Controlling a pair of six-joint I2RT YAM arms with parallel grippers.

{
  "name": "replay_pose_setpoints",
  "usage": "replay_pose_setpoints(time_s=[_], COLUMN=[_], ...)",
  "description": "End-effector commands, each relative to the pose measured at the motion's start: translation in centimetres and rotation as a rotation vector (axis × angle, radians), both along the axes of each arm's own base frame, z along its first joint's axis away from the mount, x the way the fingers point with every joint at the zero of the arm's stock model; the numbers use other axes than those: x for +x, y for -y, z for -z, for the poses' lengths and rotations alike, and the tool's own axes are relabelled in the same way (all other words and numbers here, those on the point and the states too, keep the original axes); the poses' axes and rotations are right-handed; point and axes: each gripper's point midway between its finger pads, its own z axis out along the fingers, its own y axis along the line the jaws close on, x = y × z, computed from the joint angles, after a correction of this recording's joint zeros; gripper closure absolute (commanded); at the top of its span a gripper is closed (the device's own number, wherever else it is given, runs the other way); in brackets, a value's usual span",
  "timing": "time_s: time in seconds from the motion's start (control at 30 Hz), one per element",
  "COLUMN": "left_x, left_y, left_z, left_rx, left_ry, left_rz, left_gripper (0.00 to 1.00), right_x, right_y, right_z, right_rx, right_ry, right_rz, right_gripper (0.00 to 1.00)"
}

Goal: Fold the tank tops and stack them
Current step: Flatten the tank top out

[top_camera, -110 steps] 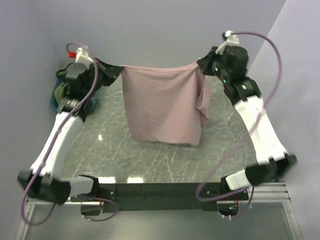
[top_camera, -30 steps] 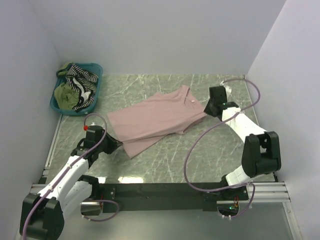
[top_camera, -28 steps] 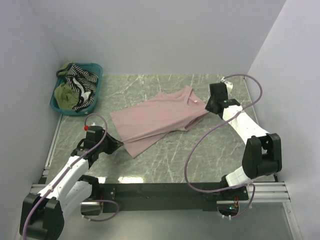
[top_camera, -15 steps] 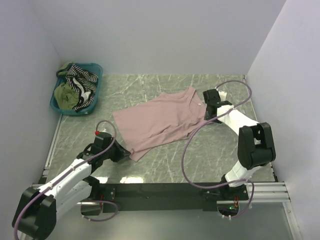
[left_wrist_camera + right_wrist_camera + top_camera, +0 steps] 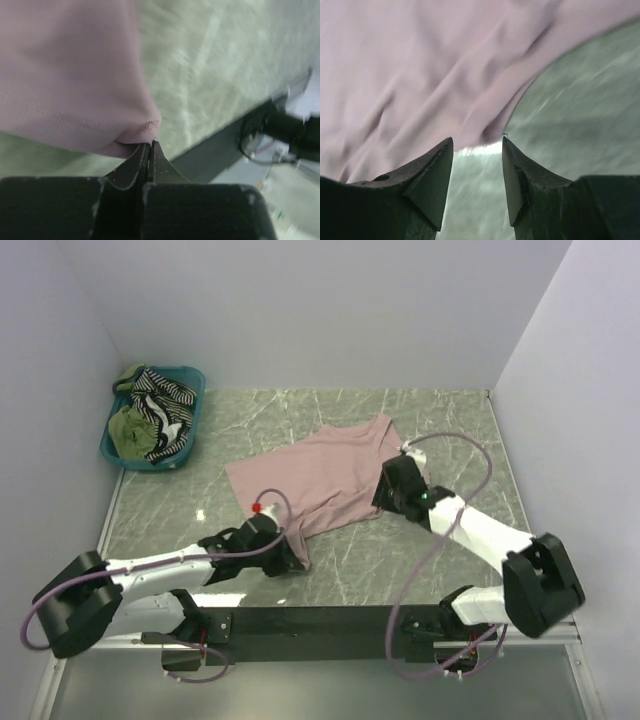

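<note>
Status: pink top (image 5: pixel 320 478) lies unfolded on the tabletop (image 5: pixel 450 430); left claw (image 5: pixel 150 150) pinched shut on its near corner; right claw (image 5: pixel 477 150) half open, empty, at its right edge. In far-left basket (image 5: pixel 108 453): green top (image 5: pixel 130 428), striped top (image 5: pixel 165 390). Nothing folded or stacked.

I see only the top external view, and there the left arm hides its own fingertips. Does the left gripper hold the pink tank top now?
Observer: Yes. In the left wrist view the left gripper is shut on a small corner of the hem of the pink tank top.
Operator: And the right gripper, does it grip cloth too?
Observer: No. In the right wrist view the right gripper is open; its jaws stand apart with nothing between them, and the cloth lies just beyond the tips.
Operator: What is ahead of it?
Observer: A curved edge of the top, with bare table to its right.
</note>
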Motion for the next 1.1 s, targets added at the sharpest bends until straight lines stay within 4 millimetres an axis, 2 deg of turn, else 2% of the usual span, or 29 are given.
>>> replay_pose_setpoints(time_s=[0.0, 0.07, 0.1, 0.2, 0.23, 0.27, 0.3, 0.33, 0.37, 0.4, 0.43, 0.47, 0.53, 0.57, 0.6, 0.67, 0.7, 0.77, 0.83, 0.93, 0.97, 1.03, 1.07], left_x=[0.3, 0.2, 0.2, 0.0, -0.1, -0.1, -0.1, 0.0, 0.5, 0.9, 1.6, 2.9, 3.4, 4.2, 5.1, 6.7, 7.2, 8.8, 8.7, 9.8, 11.3, 12.6, 14.2], left_y=[3.7, 4.1, 4.1, 4.3, 4.3, 4.1, 3.6, 3.1, 2.9, 1.5, 1.0, 0.3, -1.5, -2.7, -3.8, -5.9, -6.7, -7.3, -6.9, -9.3, -10.6, -11.8, -13.3], left_z=[-2.9, -3.1, -3.2, -2.9, -2.7, -2.4, -2.4, -2.4, -4.0, -3.9, -4.7, -6.8, -7.4, -8.0, -8.5, -8.7, -8.8, -9.6, -10.2, -10.2, -10.5, -10.4, -10.3], left_rx=[-0.080, -0.091, -0.096, -0.080, -0.069, -0.052, -0.033, -0.010, -0.028, 0.033, 0.050, 0.052, 0.119, 0.142, 0.181, 0.210, 0.216, 0.160, 0.132, 0.202, 0.199, 0.185, 0.190], left_ry=[0.081, 0.088, 0.092, 0.087, 0.085, 0.088, 0.088, 0.090, 0.130, 0.149, 0.184, 0.245, 0.271, 0.281, 0.306, 0.307, 0.302, 0.320, 0.331, 0.325, 0.333, 0.324, 0.327], left_rz=[0.036, 0.043, 0.043, 0.069, 0.075, 0.068, 0.057, 0.041, 0.018, -0.013, -0.041, -0.101, -0.136, -0.189, -0.231, -0.307, -0.331, -0.356, -0.334, -0.434, -0.496, -0.540, -0.596], left_gripper=[0.99, 0.99, 0.99, 0.99, 0.98, 0.86, 0.79, 0.64, 0.58, 0.53, 0.45, 0.43, 0.39, 0.39, 0.38, 0.38, 0.39, 0.44, 0.48, 0.48, 0.49, 0.51, 0.52], right_x=[-3.1, -4.5, -6.0, -8.1, -9.4, -9.7, -10.1, -11.3, -11.5, -11.9, -12.7, -13.1, -13.4, -14.3, -14.2, -15.2, -15.1, -15.0, -15.2, -15.4, -15.5, -16.1, -16.3], right_y=[-2.4, -2.8, -3.8, -5.4, -6.6, -6.8, -7.2, -8.4, -9.0, -9.7, -10.8, -11.5, -13.0, -14.0, -15.4, -17.0, -18.1, -18.5, -18.5, -19.2, -19.5, -20.1, -20.1], right_z=[-0.2, 0.0, 0.0, -0.3, 0.0, 0.1, 0.1, 0.1, 0.0, -0.2, -0.4, 0.1, -0.2, 0.7, -0.1, 0.4, -0.3, -0.1, 0.0, -0.2, 0.0, 0.3, 0.9], right_rx=[0.160, 0.170, 0.207, 0.281, 0.286, 0.288, 0.305, 0.317, 0.337, 0.349, 0.362, 0.361, 0.374, 0.353, 0.380, 0.360, 0.378, 0.363, 0.362, 0.401, 0.386, 0.367, 0.341], right_ry=[0.039, 0.044, 0.048, 0.046, 0.035, 0.039, 0.034, 0.028, 0.026, 0.026, 0.023, 0.007, 0.003, -0.022, -0.014, -0.025, -0.018, -0.007, -0.002, -0.007, -0.011, -0.021, -0.028], right_rz=[0.023, 0.025, 0.002, -0.012, -0.055, -0.048, -0.034, -0.075, -0.066, -0.077, -0.109, -0.111, -0.128, -0.161, -0.173, -0.208, -0.208, -0.186, -0.173, -0.183, -0.184, -0.199, -0.194], right_gripper=[0.49, 0.50, 0.50, 0.50, 0.50, 0.50, 0.50, 0.50, 0.50, 0.50, 0.50, 0.50, 0.50, 0.50, 0.50, 0.50, 0.50, 0.50, 0.50, 0.50, 0.50, 0.50, 0.50])
